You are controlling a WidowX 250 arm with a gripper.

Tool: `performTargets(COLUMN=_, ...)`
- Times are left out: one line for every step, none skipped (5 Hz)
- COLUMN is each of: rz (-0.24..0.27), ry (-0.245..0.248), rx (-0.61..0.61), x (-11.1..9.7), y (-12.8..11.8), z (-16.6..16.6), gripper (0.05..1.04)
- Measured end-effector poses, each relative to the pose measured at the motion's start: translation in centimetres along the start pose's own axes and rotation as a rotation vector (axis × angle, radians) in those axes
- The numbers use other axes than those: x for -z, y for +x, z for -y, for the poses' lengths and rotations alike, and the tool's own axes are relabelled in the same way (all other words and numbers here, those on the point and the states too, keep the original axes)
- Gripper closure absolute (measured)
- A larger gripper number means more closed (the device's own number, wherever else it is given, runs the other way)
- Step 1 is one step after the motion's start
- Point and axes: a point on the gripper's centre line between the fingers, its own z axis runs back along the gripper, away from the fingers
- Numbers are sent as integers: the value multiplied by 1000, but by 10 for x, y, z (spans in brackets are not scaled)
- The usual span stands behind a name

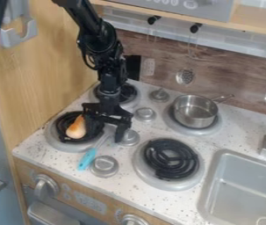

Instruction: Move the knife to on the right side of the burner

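Observation:
The black gripper hangs low over the front left of the stove top, its two fingers spread apart. Just below it lies the knife, blue handle toward the front edge and grey blade running up toward the space between the fingers; the blade's far end is hard to make out. The knife rests on the speckled counter to the right of the front left burner, whose right part is hidden behind the gripper. An orange-brown food piece lies on that burner's black coil.
Round metal knobs stand close to the knife and the gripper. A front right burner lies beyond them. The steel pot sits on the back right burner. At the right is the sink; a wooden wall borders the left.

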Motion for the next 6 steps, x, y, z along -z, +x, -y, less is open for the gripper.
performTargets(rz=-13, ry=30, rx=28, x=2, y=1, z=2, gripper=344)
performTargets(rz=-36, ry=66, rx=49, x=3, y=-1, z=0, gripper=416)
performTargets(rz=-57, ry=118, rx=54, x=7, y=-8, z=-2, gripper=682)
performTargets(rz=-69, ry=130, rx=59, x=7, y=-11, z=-4, gripper=889)
performTargets(rz=-77, ry=131, rx=59, x=7, y=-13, z=-4, gripper=972)
performTargets(rz=-80, ry=131, rx=58, x=7, y=-13, z=-4, gripper=983)
